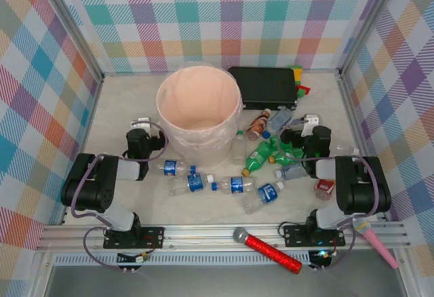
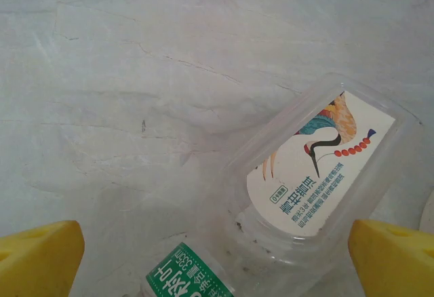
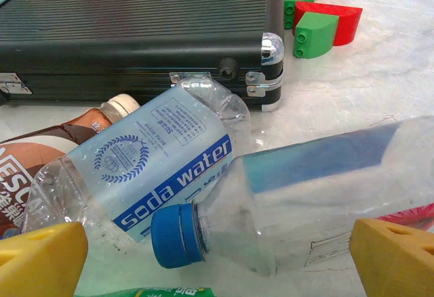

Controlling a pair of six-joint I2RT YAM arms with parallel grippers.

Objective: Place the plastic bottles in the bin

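Well, the left gripper (image 1: pixel 140 129) hung just beside the bin (image 1: pixel 200 149), its yellow fingers (image 2: pixel 37 260) spread wide over a clear crane-label bottle (image 2: pixel 319 168) lying on the table (image 2: pixel 135 73). The right gripper (image 1: pixel 313 131), also wide open and holding nothing, hovered over a soda water bottle (image 3: pixel 149 168) near the black case (image 3: pixel 135 32). The plastic bottles (image 1: pixel 234 186) lay scattered in front of the bin

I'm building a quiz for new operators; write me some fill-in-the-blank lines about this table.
The bin has ___ bottles inside it.
The left gripper and the right gripper both stand with jaws ___.
The clear bottle beside the black case is labelled "soda ___".
The glittery microphone between the arms' bases is ___.
Missing words: no; open; water; red.
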